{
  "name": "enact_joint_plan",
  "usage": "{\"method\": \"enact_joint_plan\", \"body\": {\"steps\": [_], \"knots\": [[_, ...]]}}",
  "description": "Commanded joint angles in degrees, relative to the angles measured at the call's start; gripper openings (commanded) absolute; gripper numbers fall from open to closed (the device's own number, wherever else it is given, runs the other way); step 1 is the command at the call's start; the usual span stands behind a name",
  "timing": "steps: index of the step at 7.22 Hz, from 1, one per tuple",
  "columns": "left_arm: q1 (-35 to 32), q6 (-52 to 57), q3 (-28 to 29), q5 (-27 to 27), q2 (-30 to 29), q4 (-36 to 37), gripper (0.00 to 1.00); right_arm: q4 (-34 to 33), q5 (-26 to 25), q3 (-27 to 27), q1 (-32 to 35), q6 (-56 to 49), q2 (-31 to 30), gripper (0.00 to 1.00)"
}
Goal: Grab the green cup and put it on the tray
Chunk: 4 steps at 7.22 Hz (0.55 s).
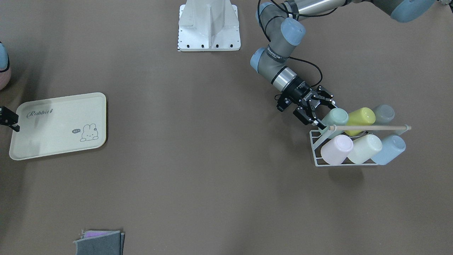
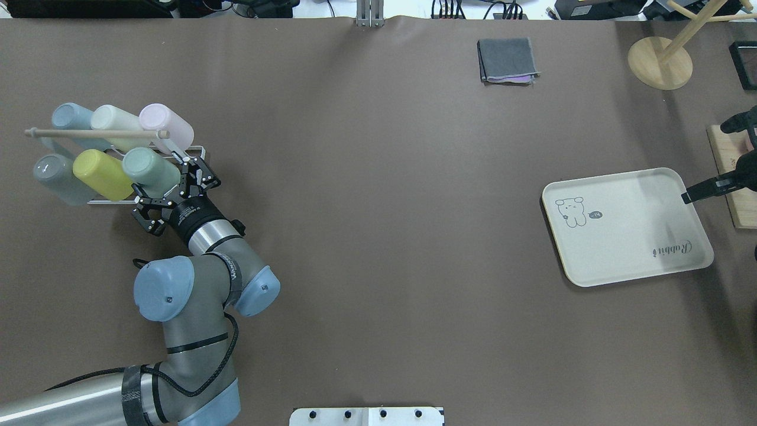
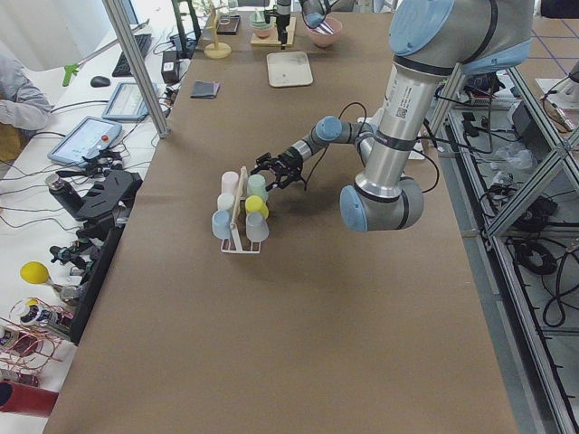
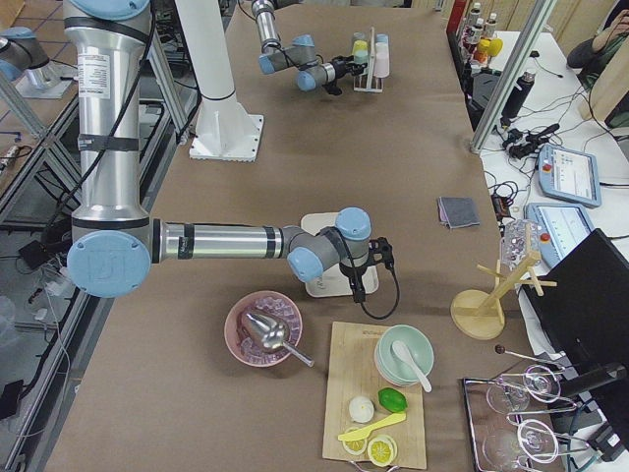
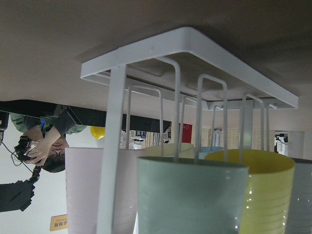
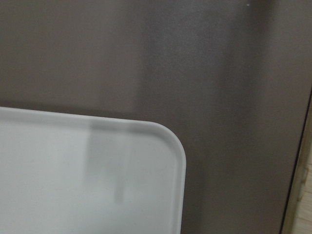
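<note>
Six pastel cups [image 2: 118, 121] sit mouth-down in a white wire rack [image 5: 185, 39] at the 9 o'clock side of the tabletop [image 2: 378, 236] in the overhead view. The green cup [image 2: 151, 171] is the end one of the row nearer the robot. The yellow cup [image 2: 103, 174] is just beside it at 9 o'clock and the pink cup [image 2: 165, 127] at 12 o'clock. Overhead, its mouth end is hidden behind the left claw [image 2: 165, 188], but the left wrist view shows it. Its closed bottom points up and away from the rack's base. Its long axis leans, running from about 10 to 4 o'clock overhead. The left claw is spread wide, one finger on either side of the cup's lower part; whether they touch it cannot be made out. The tray [image 2: 627, 260] lies well apart at 3 o'clock. The right claw [image 2: 709, 188] reaches over the tray's 3 o'clock edge but is mostly cut off; it is wide open.
</note>
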Motion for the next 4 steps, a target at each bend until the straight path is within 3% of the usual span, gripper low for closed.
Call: {"method": "enact_joint_plan", "body": {"steps": [1, 4], "knots": [[-1.2, 0.0, 1.3, 1.0, 0.0, -0.5, 0.89, 0.3, 0.0, -0.3, 0.0, 1.4, 0.1, 0.98], [-1.5, -0.1, 2.7, 2.5, 0.0, -2.3, 0.9, 0.3, 0.8, -1.4, 0.0, 1.9, 0.2, 0.98]]}}
